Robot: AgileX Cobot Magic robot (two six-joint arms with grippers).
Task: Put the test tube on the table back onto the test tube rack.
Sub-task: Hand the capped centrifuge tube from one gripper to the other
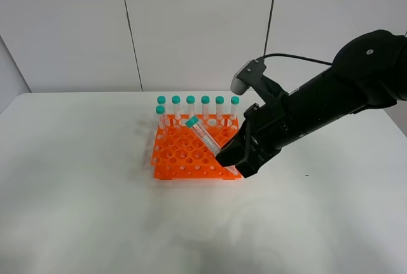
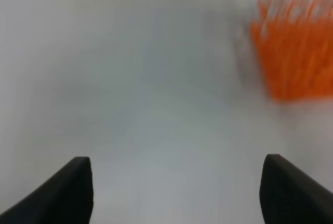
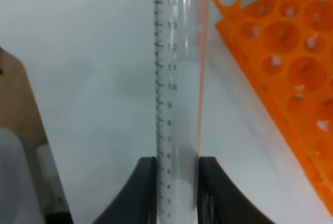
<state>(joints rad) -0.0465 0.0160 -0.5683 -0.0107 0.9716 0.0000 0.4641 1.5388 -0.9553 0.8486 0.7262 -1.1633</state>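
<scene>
Left wrist: blurred test tube rack (image 2: 294,52)

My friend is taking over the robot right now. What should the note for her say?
Left gripper: open, empty, over bare table.
Right gripper: shut on the test tube near its lower end.
Tube: off the table, tilted over the test tube rack, with its teal cap toward the back row. Its tip shows below the gripper's fingers.
Seven other tubes stand in the rack.
Done: the pick-up.
Left: probably stand the tube upright, lower it into a free hole, then let go.
</scene>
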